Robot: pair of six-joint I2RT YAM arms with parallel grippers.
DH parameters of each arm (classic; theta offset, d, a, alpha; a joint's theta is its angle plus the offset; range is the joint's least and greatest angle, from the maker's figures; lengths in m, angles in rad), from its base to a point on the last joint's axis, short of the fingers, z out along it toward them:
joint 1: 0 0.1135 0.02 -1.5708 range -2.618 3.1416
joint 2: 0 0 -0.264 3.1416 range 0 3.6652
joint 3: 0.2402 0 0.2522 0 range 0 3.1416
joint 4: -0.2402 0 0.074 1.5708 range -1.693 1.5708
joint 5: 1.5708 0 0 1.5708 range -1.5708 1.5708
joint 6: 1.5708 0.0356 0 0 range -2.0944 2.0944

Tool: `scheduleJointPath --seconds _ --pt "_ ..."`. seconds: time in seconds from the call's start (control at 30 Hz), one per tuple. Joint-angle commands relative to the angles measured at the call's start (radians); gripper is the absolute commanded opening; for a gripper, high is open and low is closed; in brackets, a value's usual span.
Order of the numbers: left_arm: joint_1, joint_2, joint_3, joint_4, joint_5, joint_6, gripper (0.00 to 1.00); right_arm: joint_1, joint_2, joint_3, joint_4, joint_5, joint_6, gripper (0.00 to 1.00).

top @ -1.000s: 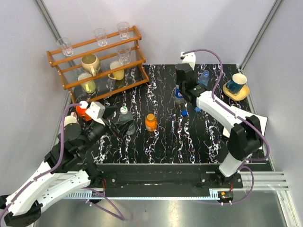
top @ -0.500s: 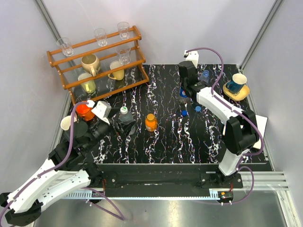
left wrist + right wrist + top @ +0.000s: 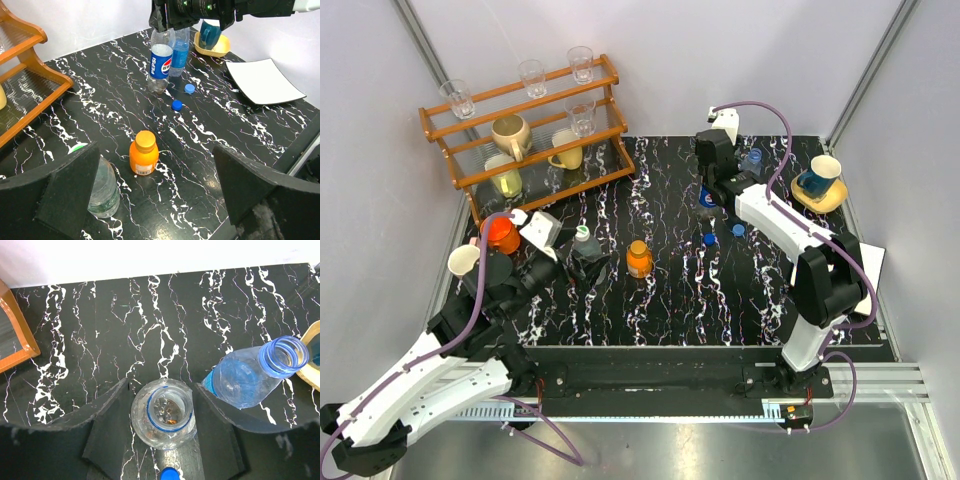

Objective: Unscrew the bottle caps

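Looks like halfway: the Pepsi bottle [image 3: 160, 62] and the blue bottle [image 3: 247, 377], both far right on the tabletop [image 3: 240, 130], stand open, with two blue caps [image 3: 176, 105] lying just in front. The right claw [image 3: 161, 400] is spread around the Pepsi's bare mouth, gripping nothing. The left claw [image 3: 157, 190] is gaping and empty. The orange bottle [image 3: 144, 156] and clear bottle [image 3: 102, 190] mid-tabletop are capped, so next up is probably pinching one of those lids and twisting. Only "PEPSI" is readable.

White arms [image 3: 420, 385], black joints [image 3: 825, 290], purple cables [image 3: 760, 103]
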Motion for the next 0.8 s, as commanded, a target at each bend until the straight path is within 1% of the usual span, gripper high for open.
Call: scheduleJointPath --seconds 0.0,0.23,0.3,0.43,0.53,0.6,0.63,0.67,0.77 --pt "-0.002 0.002 0.006 0.039 0.001 -0.005 0.99 -0.002 -0.034 0.025 0.003 -0.009 0.009 0.61" --pt "-0.004 0.001 0.009 0.040 0.009 -0.009 0.99 -0.002 -0.061 0.027 -0.006 -0.020 0.019 0.67" --pt "-0.002 -0.003 0.009 0.037 0.009 -0.009 0.99 -0.002 -0.084 0.028 -0.015 -0.033 0.028 0.70" --pt "-0.002 -0.007 0.011 0.036 0.001 -0.009 0.99 0.006 -0.167 0.040 -0.018 -0.061 0.049 0.73" --pt "-0.002 -0.010 0.009 0.037 -0.014 -0.011 0.99 0.044 -0.251 0.044 -0.023 -0.058 0.049 0.73" --pt "-0.002 -0.010 0.009 0.037 -0.049 -0.020 0.99 0.093 -0.325 0.024 -0.012 -0.110 0.037 0.73" --pt "-0.002 -0.010 0.009 0.034 -0.064 -0.026 0.99 0.109 -0.353 -0.023 0.009 -0.153 0.033 0.73" --pt "-0.002 -0.012 0.009 0.031 -0.105 -0.034 0.99 0.126 -0.405 -0.056 0.023 -0.273 0.029 0.73" --pt "-0.002 -0.010 0.009 0.002 -0.230 -0.072 0.99 0.184 -0.471 -0.192 0.048 -0.470 0.074 0.74"
